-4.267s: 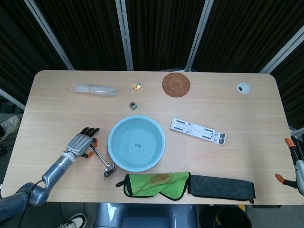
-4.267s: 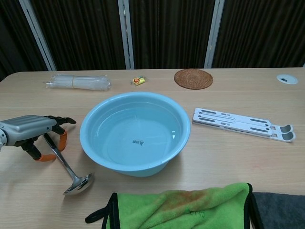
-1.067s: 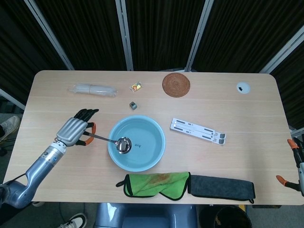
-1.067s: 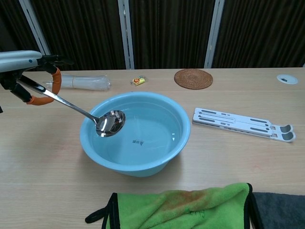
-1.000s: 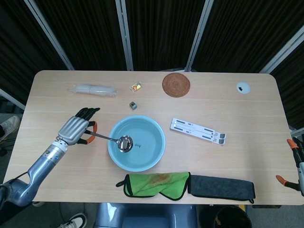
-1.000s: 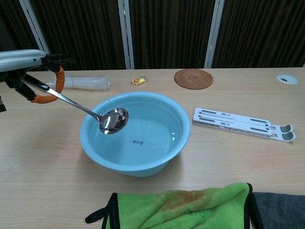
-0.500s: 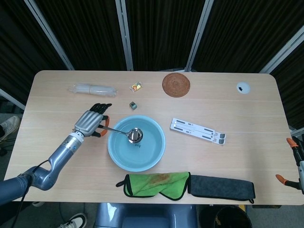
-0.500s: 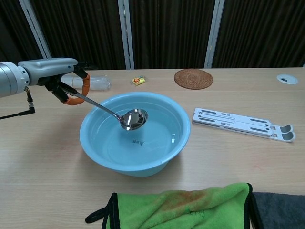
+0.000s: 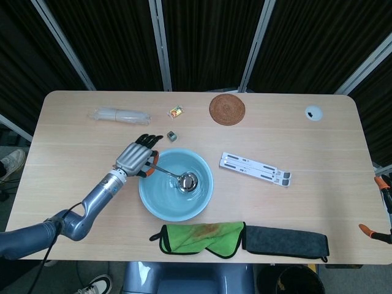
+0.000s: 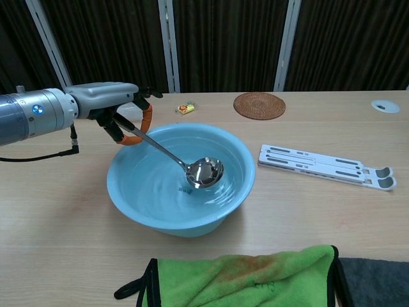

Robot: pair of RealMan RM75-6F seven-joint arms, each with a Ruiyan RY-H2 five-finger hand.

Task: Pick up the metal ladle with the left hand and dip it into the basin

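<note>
My left hand (image 9: pixel 136 157) (image 10: pixel 115 102) grips the handle of the metal ladle (image 9: pixel 176 176) (image 10: pixel 185 165) at the basin's left rim. The ladle slants down into the light blue basin (image 9: pixel 153 205) (image 10: pixel 128 204), and its shiny bowl sits low in the water near the middle, with ripples around it. My right hand (image 9: pixel 383 211) shows only as orange-tipped parts at the far right edge of the head view, off the table; its state is unclear.
A white folding stand (image 9: pixel 255 169) (image 10: pixel 326 167) lies right of the basin. A green cloth (image 9: pixel 202 237) (image 10: pixel 249 281) and a dark pouch (image 9: pixel 288 241) lie along the front edge. Behind are a woven coaster (image 9: pixel 227 108), a plastic roll (image 9: pixel 119 115), a small wrapped sweet (image 9: pixel 176 111) and a small cube (image 9: pixel 172 136).
My left hand has moved right and closer to the basin's rim with the ladle. The ladle's bowl has gone from above the water down into it, toward the basin's middle.
</note>
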